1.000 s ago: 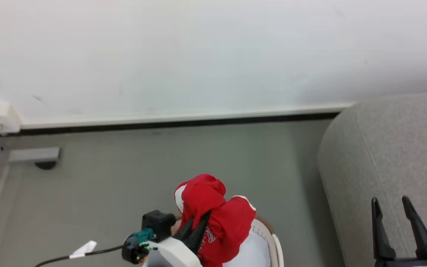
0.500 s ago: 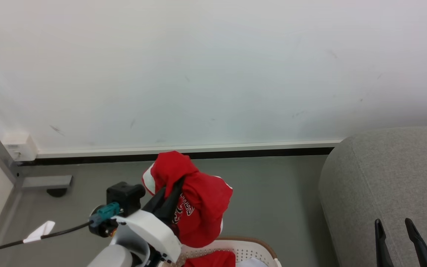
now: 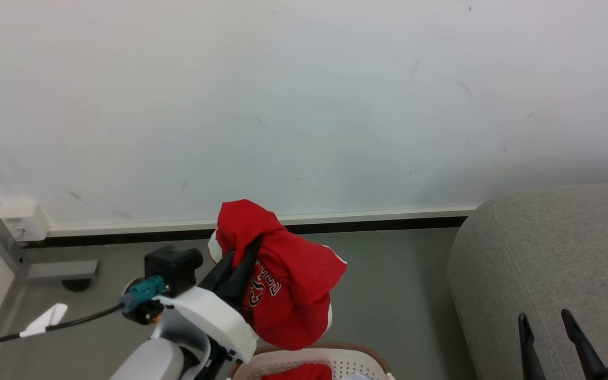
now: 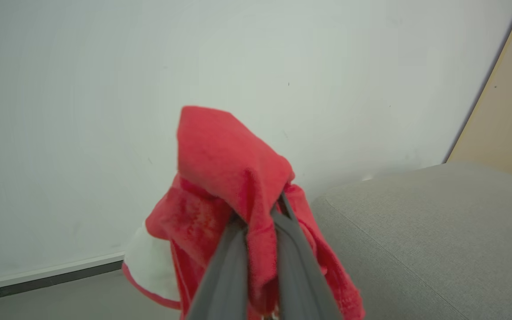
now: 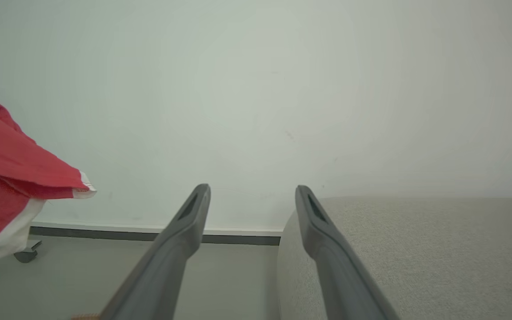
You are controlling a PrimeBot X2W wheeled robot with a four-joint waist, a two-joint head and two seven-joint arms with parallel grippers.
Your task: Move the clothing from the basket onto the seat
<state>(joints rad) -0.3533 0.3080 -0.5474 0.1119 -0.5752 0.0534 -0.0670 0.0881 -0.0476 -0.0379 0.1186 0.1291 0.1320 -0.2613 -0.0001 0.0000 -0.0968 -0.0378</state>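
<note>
**A:** Where is the red jersey sitting at this moment?

**B:** The red jersey [image 3: 283,285] is hanging in the air above the basket [image 3: 346,361], its lowest fold hovering just over the brown rim. It is bunching into a hooded lump, showing white trim at one edge and dark-outlined lettering on its front.

**A:** What is carrying it?

**B:** The left pincer [image 4: 259,213] is clenching on it. In the left wrist view the two dark fingers are pressing nearly together with a fold of red cloth pinched between them. The rest of the jersey is draping down on both sides.

**A:** Is anything lying in the basket?

**B:** A second red garment [image 3: 296,372] is showing inside it, at the bottom edge of the head view. How much of it there is, I cannot tell.

**A:** And the seat?

**B:** The seat [image 3: 547,253] is standing to the jersey's right, well apart from it, with grey floor [image 3: 399,295] lying between them.

**A:** What is the right pincer doing?

**B:** The right pincer [image 3: 544,316] is hovering over the seat's near part, released, its fingers spreading wide.

**A:** What is lying farther out?

**B:** A pale wall [image 3: 304,105] is rising behind everything, with a skirting board [image 3: 388,215] running along its foot. A black cable [image 3: 72,324] is trailing off from the left wrist.
</note>
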